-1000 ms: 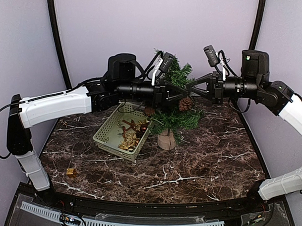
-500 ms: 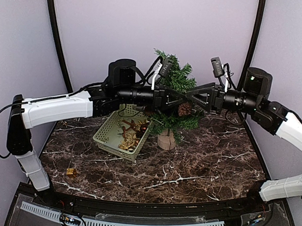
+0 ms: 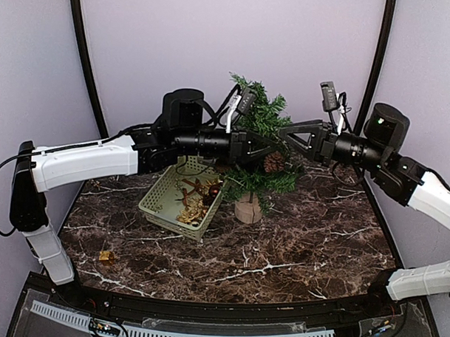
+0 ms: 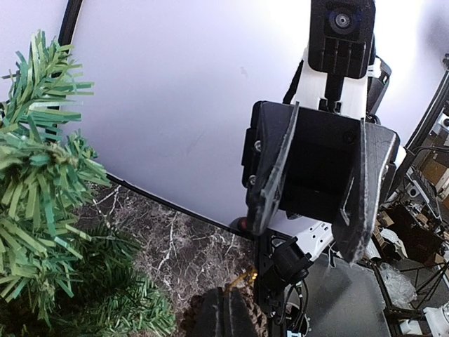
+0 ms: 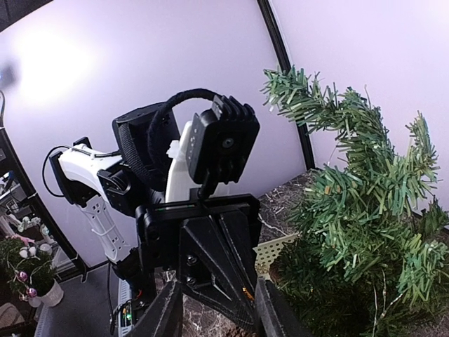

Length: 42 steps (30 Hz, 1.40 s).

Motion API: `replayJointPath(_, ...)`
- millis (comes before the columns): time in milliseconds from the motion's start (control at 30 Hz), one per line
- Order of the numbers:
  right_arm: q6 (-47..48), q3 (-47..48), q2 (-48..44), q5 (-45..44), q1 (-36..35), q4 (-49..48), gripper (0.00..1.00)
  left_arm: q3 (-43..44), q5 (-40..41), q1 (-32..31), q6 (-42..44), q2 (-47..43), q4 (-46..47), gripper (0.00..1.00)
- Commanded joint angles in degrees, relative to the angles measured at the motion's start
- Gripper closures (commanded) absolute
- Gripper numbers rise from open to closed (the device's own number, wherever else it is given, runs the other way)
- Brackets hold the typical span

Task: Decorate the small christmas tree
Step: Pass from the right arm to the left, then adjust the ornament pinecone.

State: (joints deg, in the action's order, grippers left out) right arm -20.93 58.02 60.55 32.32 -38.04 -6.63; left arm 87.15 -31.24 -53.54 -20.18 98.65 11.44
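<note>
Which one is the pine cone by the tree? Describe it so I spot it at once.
On the dark marble table, the small christmas tree stands right of the pale green basket. The pine cone sits at the tree's right side, halfway up, just below the right gripper. It is a brown scaly ball among green needles, unlike the gold pieces in the basket.

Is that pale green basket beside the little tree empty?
No, the basket holds a heap of gold and brown ornaments.
</note>
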Motion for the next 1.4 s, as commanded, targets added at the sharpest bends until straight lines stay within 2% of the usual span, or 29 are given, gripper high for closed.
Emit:
replayJointPath(0,0.18,-0.98,0.36,1.84,0.25,-3.35,0.64,1.4,-0.51,-0.17,-2.07,-3.2,0.79,1.0)
replayJointPath(500,0.69,-1.94,0.99,0.29,0.51,-3.4,0.67,1.27,-4.57,-0.24,-4.32,-4.07,1.3,1.0)
replayJointPath(767,0.9,-2.15,1.18,-1.03,1.0,-3.02,0.66,0.72,-5.29,-0.19,-4.51,-4.33,1.58,1.0)
replayJointPath(1100,0.63,-1.25,2.35,4.41,1.13,-4.53,0.63,0.75,-5.9,-0.18,-4.78,-4.26,1.88,1.0)
replayJointPath(1233,0.78,-1.42,2.35,4.57,1.13,-5.05,0.66,0.99,-6.57,-0.17,-5.01,-3.94,1.97,1.0)
replayJointPath(1367,1.05,-1.03,2.5,4.17,1.13,-5.14,0.74,1.0,-7.43,-0.18,-4.77,-3.72,2.08,1.0)
